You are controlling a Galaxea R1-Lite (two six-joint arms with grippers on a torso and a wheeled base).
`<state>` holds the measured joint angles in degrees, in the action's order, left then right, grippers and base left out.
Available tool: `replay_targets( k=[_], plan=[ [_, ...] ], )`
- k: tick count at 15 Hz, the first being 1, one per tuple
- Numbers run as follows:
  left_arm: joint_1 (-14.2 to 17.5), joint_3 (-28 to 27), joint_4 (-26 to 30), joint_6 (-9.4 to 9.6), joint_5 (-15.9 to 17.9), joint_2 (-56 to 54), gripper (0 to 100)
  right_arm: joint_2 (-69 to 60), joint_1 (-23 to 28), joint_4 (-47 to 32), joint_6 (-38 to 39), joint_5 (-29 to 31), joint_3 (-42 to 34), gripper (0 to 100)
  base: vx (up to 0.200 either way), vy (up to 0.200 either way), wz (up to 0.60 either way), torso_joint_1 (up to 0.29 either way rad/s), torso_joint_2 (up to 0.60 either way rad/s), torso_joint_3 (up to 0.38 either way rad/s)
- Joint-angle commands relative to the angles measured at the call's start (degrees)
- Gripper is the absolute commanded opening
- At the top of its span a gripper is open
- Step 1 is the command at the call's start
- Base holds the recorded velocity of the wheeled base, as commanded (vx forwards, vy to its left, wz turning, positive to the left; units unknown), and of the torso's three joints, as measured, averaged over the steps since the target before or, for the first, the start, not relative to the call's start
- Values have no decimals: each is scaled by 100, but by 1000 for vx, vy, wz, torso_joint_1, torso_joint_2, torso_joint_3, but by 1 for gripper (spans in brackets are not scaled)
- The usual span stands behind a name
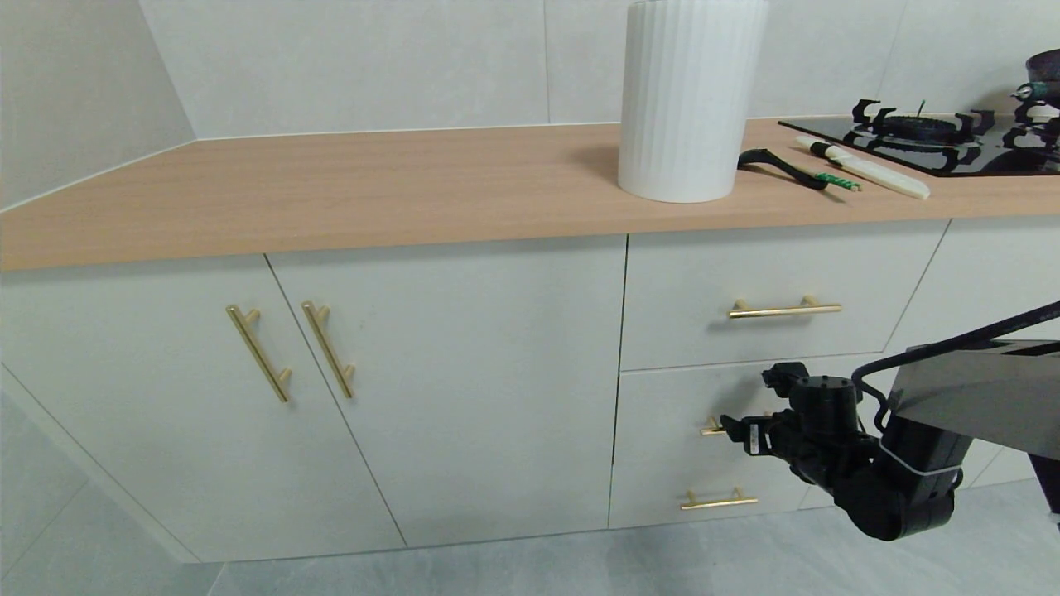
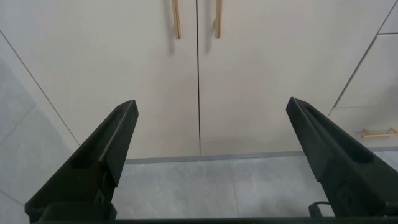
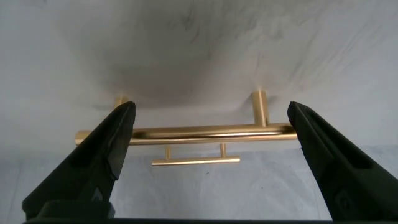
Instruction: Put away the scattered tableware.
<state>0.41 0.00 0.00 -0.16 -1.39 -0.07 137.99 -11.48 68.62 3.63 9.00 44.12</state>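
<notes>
On the wooden counter (image 1: 331, 190) lie a black ladle (image 1: 782, 165), green-tipped chopsticks (image 1: 836, 180) and a long white utensil (image 1: 865, 167), beside a tall white ribbed container (image 1: 687, 99). My right gripper (image 1: 733, 430) is low in front of the drawers, at the middle drawer's gold handle (image 1: 712, 429). In the right wrist view that gripper (image 3: 211, 107) is open, with the handle bar (image 3: 186, 132) spanning the gap just ahead of its fingers. My left gripper (image 2: 211, 106) is open and holds nothing, facing the double cabinet doors (image 2: 199, 74) near the floor.
A black gas hob (image 1: 927, 141) sits at the counter's right end. The top drawer's handle (image 1: 784, 310) is above my right gripper and the bottom drawer's handle (image 1: 719, 500) is below it. Two gold door handles (image 1: 290, 352) are on the left doors. Below is grey floor (image 1: 580, 563).
</notes>
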Motion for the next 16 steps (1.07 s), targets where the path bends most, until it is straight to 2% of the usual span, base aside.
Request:
replay_targets(
  k=[1,7,11,14,15,16],
  plan=[
    [2,0,0,-2,-2,7,100,9,-3,-15,-3,-3,-17,100,0,0,0,0,0,0],
    [2,0,0,-2,-2,7,100,44,-3,-68,-29,-3,-114,100,0,0,0,0,0,0],
    [2,0,0,-2,-2,7,100,-184,6,-534,-47,-3,-246,100,0,0,0,0,0,0],
    [2,0,0,-2,-2,7,100,-1749,-3,-1852,-73,-205,-764,100,0,0,0,0,0,0],
    [2,0,0,-2,-2,7,100,-2540,-65,-2696,-152,-434,-843,100,0,0,0,0,0,0],
    [2,0,0,-2,-2,7,100,-3577,-117,-3927,-179,-680,-764,100,0,0,0,0,0,0]
  ],
)
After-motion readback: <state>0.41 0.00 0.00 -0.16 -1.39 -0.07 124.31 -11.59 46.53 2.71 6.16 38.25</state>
